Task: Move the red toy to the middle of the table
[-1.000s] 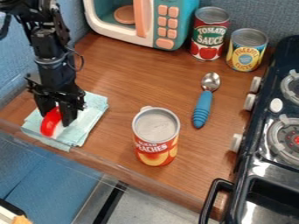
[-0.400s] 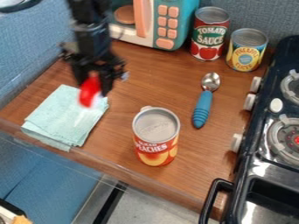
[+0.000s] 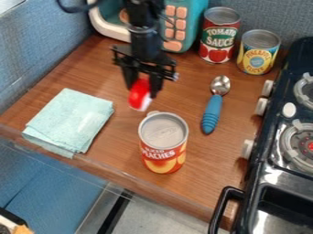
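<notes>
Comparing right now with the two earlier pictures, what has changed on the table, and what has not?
The gripper, already holding the red toy in the first picture, has carried it off the folded cloth, across to the area just behind the peach can. Nothing was let go. The cloth, the cans and the blue-handled spoon stayed put.

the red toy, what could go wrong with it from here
The red toy hangs in the gripper just behind the peach can, so lowering it there might knock the can. It is also gripped near its upper part, so it could perhaps tip or roll when released.
</notes>
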### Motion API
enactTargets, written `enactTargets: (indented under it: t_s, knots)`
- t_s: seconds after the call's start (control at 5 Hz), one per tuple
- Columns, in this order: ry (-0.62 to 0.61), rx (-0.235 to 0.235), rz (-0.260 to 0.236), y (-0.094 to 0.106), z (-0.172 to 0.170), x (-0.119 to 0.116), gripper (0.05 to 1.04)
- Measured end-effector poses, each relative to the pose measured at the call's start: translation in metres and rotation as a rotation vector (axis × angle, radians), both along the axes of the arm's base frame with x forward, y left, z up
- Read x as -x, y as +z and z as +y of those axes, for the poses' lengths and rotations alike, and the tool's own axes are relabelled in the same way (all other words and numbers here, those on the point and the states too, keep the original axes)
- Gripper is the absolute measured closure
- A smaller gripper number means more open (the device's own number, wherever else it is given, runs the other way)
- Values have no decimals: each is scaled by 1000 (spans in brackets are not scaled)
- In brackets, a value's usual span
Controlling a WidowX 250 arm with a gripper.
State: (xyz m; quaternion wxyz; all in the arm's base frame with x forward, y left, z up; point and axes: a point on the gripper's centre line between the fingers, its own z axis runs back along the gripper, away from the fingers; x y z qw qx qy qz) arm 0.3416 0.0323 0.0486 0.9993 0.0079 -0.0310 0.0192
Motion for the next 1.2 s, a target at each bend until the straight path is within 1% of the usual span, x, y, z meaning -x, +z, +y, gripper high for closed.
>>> enactTargets:
  t_s: [0.2,0.4,0.6,0.8,1.0,1.2]
  knots:
    - [1,28,16,-16,-11,-21,507]
    - [-7,32,33,-25,-14,-30,507]
    - [-11,36,36,-24,-14,-29,426]
    - [-24,45,44,-22,-13,-27,145]
    - [-24,54,-7,6,-11,-28,81]
    - [-32,60,-17,23,-12,-26,84]
